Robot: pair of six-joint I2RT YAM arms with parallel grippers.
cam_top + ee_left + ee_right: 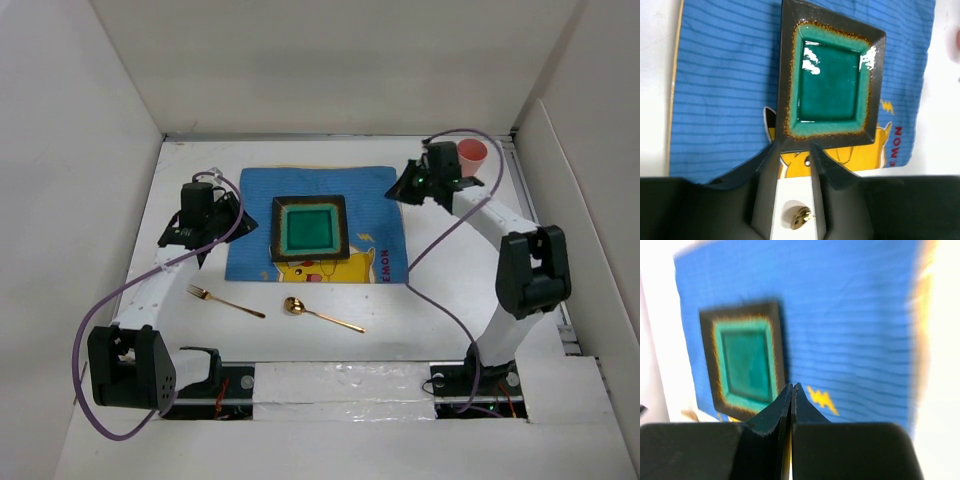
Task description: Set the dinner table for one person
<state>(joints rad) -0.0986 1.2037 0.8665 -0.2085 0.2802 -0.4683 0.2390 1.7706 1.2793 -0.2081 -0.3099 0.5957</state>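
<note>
Nearest to us stand the 2 arm bases, bolted at the near edge of the worktop (440, 300).

Just beyond them, on the bare white surface, lie a gold fork (225, 301) and a gold spoon (320, 314). They sit apart from each other and both are off the mat.

Next comes the blue printed mat (250, 200). It carries 1 square green plate (309, 229) with a dark rim, set towards the mat's near edge.

The left gripper (794, 147) hangs above the mat's left side. Its jaws are partly parted, white surface shows through the gap, and it holds nothing. The right gripper (791, 387) hangs over the mat's far right corner. Its fingers are pressed together and it is empty.

Farthest off, a pink cup (472, 152) stands upright in the far right corner, just beside the right wrist.

In our judgement the setting for 1 person is incomplete: the cutlery and the cup are not yet beside the plate.

Risks noted:
- **Cup:** it stands so near the right wrist and its cable that a swing of that arm could tip it.
- **Cutlery:** the fork and spoon lie flat and thin, so a pinch may skid off them or scrape the worktop.
- **Right gripper:** with its fingers together it cannot take anything until it opens.
- **Mat:** any drag on the cloth would carry the plate with it.
- **Right cable:** it loops past the mat's right edge and could snag.
</note>
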